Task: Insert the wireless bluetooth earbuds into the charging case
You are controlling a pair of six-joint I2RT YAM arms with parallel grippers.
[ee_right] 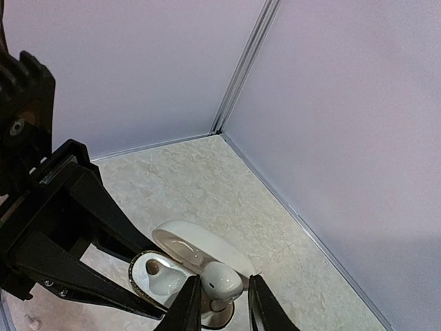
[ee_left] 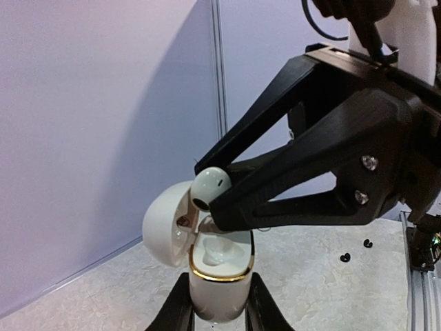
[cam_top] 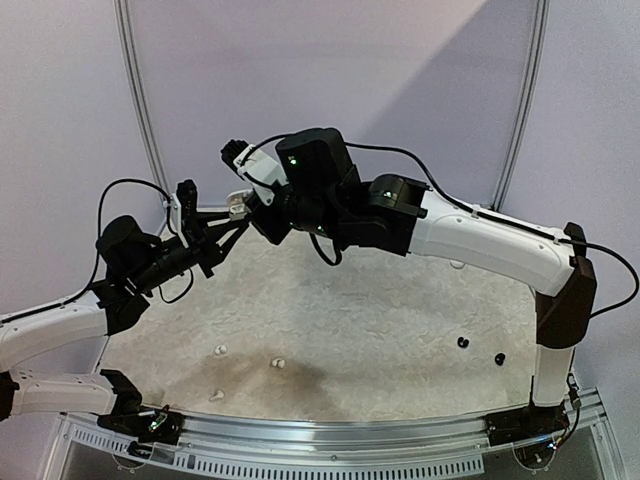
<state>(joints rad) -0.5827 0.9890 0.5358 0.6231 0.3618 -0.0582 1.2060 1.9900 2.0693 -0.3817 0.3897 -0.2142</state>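
Note:
My left gripper (ee_left: 219, 298) is shut on the base of a white charging case (ee_left: 218, 286) with a gold rim, held upright in the air, its lid (ee_left: 164, 227) swung open. One white earbud (ee_right: 222, 279) sits between the fingers of my right gripper (ee_right: 224, 288), which is shut on it just above the case's open sockets (ee_right: 155, 272), stem pointing down. The same earbud (ee_left: 210, 185) shows at the black fingertips in the left wrist view. Three more white earbuds (cam_top: 219, 350) lie on the table at the front left. Two black ones (cam_top: 462, 342) lie at the right.
Both arms meet high over the table's far left corner (cam_top: 237, 205), close to the purple walls. The right arm (cam_top: 480, 240) stretches across the back. A metal rail (cam_top: 330, 435) runs along the near edge.

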